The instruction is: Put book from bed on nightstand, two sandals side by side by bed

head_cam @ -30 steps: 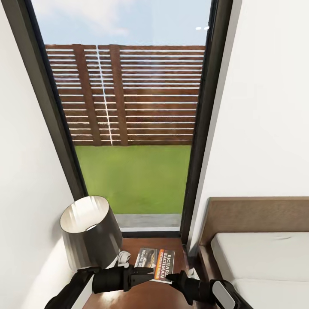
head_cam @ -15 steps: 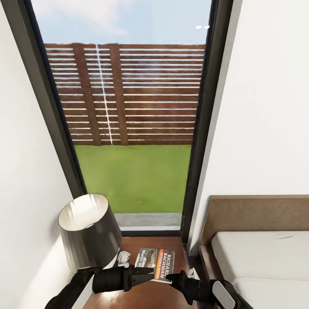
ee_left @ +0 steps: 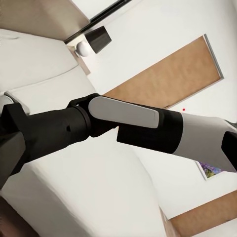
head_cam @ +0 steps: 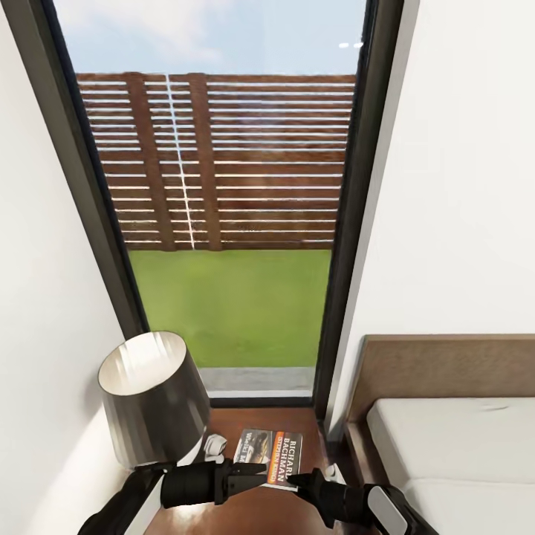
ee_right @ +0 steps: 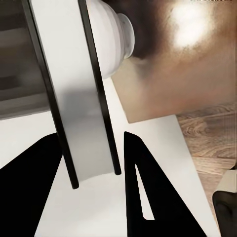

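The book [head_cam: 269,455] is seen held up in the right gripper, in front of the nightstand [head_cam: 253,513] at lower centre of the head view, beside a grey-shaded lamp [head_cam: 152,401]. The bed [head_cam: 453,446] occupies the lower right. Both dark forearms reach in from either side low along the bottom edge, before the book. In the right wrist view the right gripper [ee_right: 94,182] is held with jaws apart around the book. The left gripper's jaw state cannot be told.

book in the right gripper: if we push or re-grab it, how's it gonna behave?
The book is between the right gripper's jaws and looks thick: stiff covers, plenty to pinch. The nightstand top looks glossy, so once the book is set down there a push likely slides it rather than tipping. The lamp stands close beside; a slide that way may bump it.
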Robot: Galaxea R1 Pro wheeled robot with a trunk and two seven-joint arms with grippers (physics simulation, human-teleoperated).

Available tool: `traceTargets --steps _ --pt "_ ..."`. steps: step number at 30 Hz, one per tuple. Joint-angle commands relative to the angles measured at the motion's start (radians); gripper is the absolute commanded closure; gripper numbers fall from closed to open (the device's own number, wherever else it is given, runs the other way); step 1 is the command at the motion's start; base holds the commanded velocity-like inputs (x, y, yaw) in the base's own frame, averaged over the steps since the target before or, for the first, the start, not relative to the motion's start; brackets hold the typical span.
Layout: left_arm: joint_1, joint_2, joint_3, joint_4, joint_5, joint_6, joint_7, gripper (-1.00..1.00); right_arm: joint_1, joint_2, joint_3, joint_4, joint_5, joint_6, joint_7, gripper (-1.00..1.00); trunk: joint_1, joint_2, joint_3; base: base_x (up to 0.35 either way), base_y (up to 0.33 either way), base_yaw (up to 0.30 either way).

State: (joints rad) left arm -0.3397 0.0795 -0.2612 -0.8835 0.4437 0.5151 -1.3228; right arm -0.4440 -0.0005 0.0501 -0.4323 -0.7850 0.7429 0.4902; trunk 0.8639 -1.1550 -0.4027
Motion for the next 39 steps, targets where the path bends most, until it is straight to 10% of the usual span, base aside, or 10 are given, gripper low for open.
traceTargets --steps 1,39 --pt "-0.001 0.001 -0.004 0.0 0.009 0.01 0.0 -1.0 -0.001 0.0 0.002 0.0 -0.002 0.003 0.002 1.0 0.004 -0.008 -0.004 0.0 0.0 0.0" --pt "-0.001 0.002 -0.003 0.0 0.009 0.011 0.0 -1.0 -0.001 -0.001 0.001 -0.003 -0.002 0.003 0.002 1.0 0.15 -0.274 -0.123 0.0 0.0 0.0"
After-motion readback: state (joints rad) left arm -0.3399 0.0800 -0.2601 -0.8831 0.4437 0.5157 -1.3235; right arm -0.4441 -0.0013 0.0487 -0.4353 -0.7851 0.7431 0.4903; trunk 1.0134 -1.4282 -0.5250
